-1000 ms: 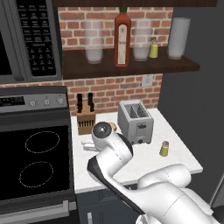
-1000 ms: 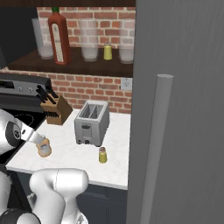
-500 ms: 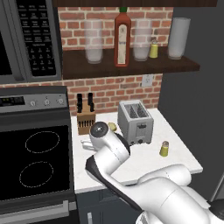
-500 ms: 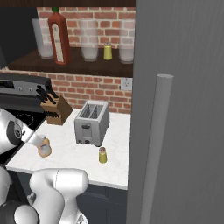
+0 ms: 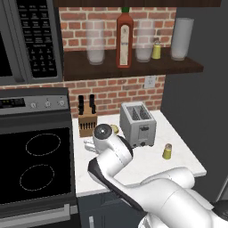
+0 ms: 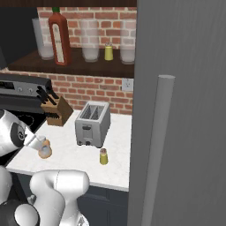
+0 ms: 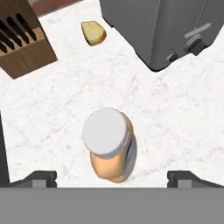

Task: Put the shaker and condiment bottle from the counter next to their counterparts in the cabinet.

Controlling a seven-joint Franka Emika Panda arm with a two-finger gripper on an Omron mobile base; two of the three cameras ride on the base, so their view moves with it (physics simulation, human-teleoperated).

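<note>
Orange rounded condiment bottle (image 7: 112,148) with pale cap stood lower centre between your gripper's (image 7: 112,178) wide-spread fingertips (image 7: 42,178), ungrasped.

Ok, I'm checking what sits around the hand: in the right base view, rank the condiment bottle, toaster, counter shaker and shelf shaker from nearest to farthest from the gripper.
1. condiment bottle, right at the gripper.
2. toaster, mid-counter.
3. shaker, past the toaster's front, toward the counter edge.
4. yellow shelf shaker, up on the shelf.
</note>
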